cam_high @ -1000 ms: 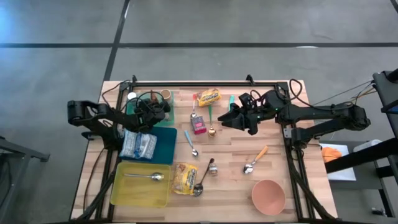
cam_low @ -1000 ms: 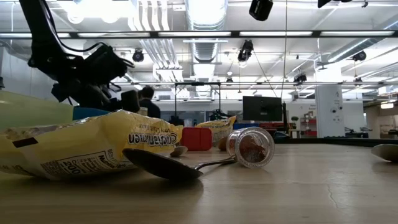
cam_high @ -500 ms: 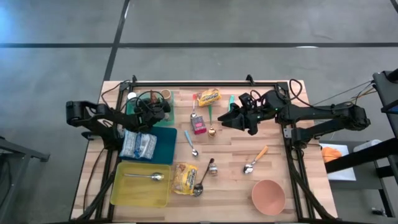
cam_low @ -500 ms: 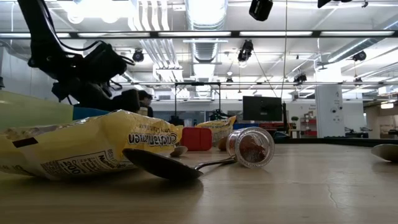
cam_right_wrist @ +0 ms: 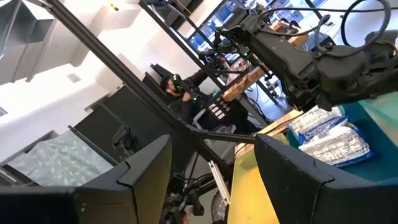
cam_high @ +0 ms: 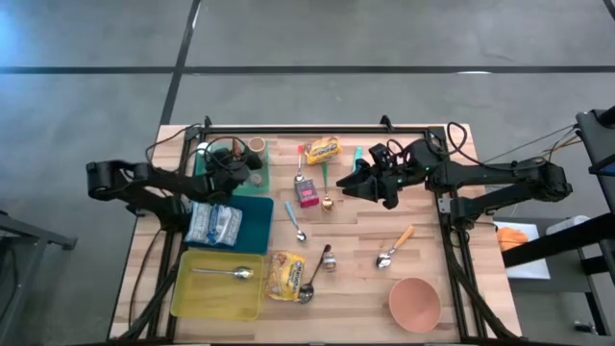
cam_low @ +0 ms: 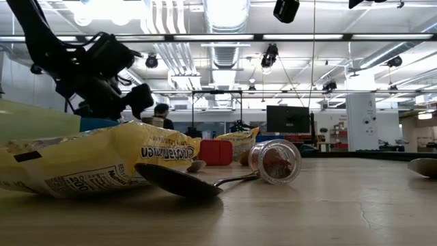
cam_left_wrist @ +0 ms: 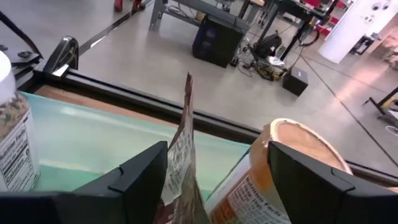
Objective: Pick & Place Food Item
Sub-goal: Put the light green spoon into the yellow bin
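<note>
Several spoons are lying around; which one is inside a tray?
The spoon in the yellow tray at the table's front left; the other spoons all lie on bare wood.

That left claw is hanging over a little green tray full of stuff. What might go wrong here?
Two risks, as far as the pictures show:
1. The left gripper has open fingers either side of an upright packet edge, so closing could crumple it or miss.
2. The green tray is crowded: a brown-capped jar and a seasoning jar flank the gripper, and a swing might topple them.
</note>
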You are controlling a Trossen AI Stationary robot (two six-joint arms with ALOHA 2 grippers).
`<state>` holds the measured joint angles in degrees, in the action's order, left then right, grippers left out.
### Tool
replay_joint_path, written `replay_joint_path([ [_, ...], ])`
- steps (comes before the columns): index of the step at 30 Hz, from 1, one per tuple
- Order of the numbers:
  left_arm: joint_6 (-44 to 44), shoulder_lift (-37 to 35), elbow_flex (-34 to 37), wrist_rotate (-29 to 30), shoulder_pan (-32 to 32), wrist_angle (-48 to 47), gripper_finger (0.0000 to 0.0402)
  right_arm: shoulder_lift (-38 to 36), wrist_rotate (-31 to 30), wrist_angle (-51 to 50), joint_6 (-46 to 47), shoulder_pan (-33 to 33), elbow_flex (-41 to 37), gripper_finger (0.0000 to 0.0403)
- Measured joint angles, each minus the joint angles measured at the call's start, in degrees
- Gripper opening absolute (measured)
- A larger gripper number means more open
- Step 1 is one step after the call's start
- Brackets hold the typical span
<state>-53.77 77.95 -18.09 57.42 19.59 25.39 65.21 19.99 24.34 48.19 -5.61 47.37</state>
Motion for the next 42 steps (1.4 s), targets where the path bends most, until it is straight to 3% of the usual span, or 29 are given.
replay_joint_path([
  [17, 10.54, -9.21, 0.0, -5.96, -0.04, -0.17, 0.0285, 0.0, -0.01, -0.04, -0.33, -0.02, 0.0, 0.0228],
  [32, 10.64, -16.38, -0.05, -13.91, -0.04, -0.56, 0.0285, 0.0, -0.46, -0.04, -0.2, -0.04, 0.0, 0.0228],
  [42, 19.53, -18.59, -10.61, -16.84, -0.04, -19.18, 0.0285, 0.0, -0.55, -0.04, -0.39, -0.09, 0.0, 0.0228],
])
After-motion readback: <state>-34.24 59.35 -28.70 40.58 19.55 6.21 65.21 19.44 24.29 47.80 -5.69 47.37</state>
